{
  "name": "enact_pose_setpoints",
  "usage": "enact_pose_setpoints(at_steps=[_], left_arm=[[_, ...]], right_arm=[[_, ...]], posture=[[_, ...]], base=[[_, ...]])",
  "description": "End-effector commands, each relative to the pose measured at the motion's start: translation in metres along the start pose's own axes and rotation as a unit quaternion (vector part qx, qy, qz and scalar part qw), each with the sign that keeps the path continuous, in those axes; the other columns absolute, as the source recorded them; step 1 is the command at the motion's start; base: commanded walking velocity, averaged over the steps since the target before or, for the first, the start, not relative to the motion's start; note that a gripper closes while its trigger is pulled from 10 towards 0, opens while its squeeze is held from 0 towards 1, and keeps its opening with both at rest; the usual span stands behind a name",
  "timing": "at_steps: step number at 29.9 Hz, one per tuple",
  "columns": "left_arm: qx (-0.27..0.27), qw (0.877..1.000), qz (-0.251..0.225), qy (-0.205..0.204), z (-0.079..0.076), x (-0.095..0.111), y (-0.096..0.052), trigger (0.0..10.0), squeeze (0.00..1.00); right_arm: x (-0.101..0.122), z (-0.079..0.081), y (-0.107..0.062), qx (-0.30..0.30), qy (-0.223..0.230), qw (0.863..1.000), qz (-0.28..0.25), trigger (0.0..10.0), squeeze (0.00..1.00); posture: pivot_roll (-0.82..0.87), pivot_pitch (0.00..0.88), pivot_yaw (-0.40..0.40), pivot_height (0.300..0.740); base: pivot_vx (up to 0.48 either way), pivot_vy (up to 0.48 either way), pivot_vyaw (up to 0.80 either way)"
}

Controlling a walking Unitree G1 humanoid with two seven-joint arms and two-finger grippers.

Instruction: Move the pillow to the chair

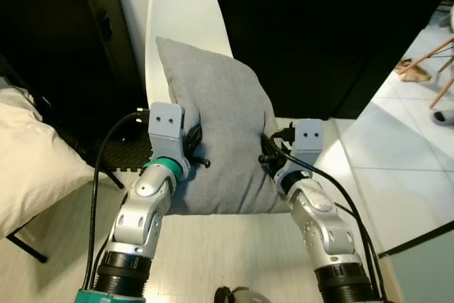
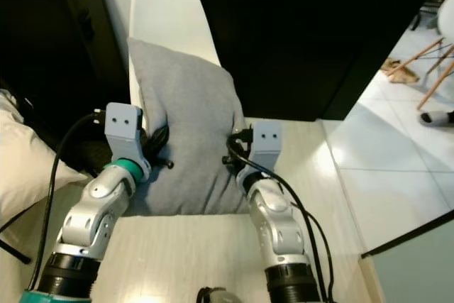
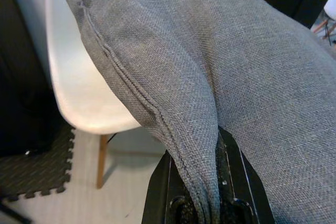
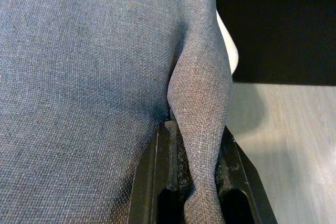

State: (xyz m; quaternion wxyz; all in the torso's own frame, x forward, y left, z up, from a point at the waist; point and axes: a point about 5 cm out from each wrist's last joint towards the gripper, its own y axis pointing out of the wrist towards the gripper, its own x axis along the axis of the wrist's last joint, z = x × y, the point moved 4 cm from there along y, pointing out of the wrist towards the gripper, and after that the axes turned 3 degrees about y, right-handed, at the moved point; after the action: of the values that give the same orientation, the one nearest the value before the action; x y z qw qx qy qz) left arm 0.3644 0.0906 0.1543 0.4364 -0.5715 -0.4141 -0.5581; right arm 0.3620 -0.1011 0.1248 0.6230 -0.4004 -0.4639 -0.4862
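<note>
Both hands hold the grey pillow [image 1: 216, 133] by its side edges. Left hand [image 1: 190, 148] is closed on a pinched fold of the seam; left wrist view shows fabric bunched between the two fingers [image 3: 231, 177]. Right hand [image 1: 268, 148] is likewise closed on a fold of the opposite edge, cloth squeezed between its fingers [image 4: 152, 182].

Pillow hangs between the two hands, upright, its top corner rising ahead of them against the backrest of the white chair [image 1: 181, 12]. Whether its lower edge already rests on the seat cannot be told; the pillow hides the seat.

Step in hand, as judged: setting the pillow onto the chair. To do it well: keep both hands level so the pillow does not twist, carry it forward until it backs against the shell, lower until the weight is taken, then release both sides together. The grip is on thin folds, so a jerk could pull the fabric free.

Beside the left hand: a cream cushion [image 1: 28, 161]; beyond it, a black cabinet [image 1: 64, 26].
</note>
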Motion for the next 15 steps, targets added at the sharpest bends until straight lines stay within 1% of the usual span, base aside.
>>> enact_pose_setpoints(at_steps=[1,3,7,10,15], left_arm=[[-0.022,1.000,-0.002,0.005,-0.0081,0.0024,0.0000,10.0,0.00],[-0.022,1.000,-0.002,0.005,-0.0081,0.0024,0.0000,10.0,0.00],[-0.028,1.000,0.005,0.008,-0.0097,0.0003,0.0001,10.0,0.00],[-0.031,0.999,0.002,0.018,-0.0110,0.0011,0.0003,10.0,0.00],[-0.036,0.999,-0.006,0.021,-0.0134,0.0038,0.0007,10.0,0.00]], right_arm=[[0.0047,0.0083,0.0008,0.013,0.004,1.000,-0.013,10.0,0.00],[0.0047,0.0083,0.0008,0.013,0.004,1.000,-0.013,10.0,0.00],[0.0048,0.0075,0.0007,0.010,0.006,1.000,-0.014,10.0,0.00],[0.0042,0.0068,0.0001,0.007,0.008,1.000,-0.014,10.0,0.00],[0.0036,0.0054,-0.0009,0.004,0.008,1.000,-0.014,10.0,0.00]], posture=[[0.08,0.033,-0.007,0.740],[0.08,0.033,-0.007,0.740],[0.08,0.037,0.004,0.740],[0.08,0.036,0.009,0.740],[0.08,0.036,0.012,0.740]], base=[[0.000,0.000,0.00],[0.000,0.000,0.00],[0.000,0.478,0.00],[0.000,0.000,0.00],[0.000,0.000,0.00]])
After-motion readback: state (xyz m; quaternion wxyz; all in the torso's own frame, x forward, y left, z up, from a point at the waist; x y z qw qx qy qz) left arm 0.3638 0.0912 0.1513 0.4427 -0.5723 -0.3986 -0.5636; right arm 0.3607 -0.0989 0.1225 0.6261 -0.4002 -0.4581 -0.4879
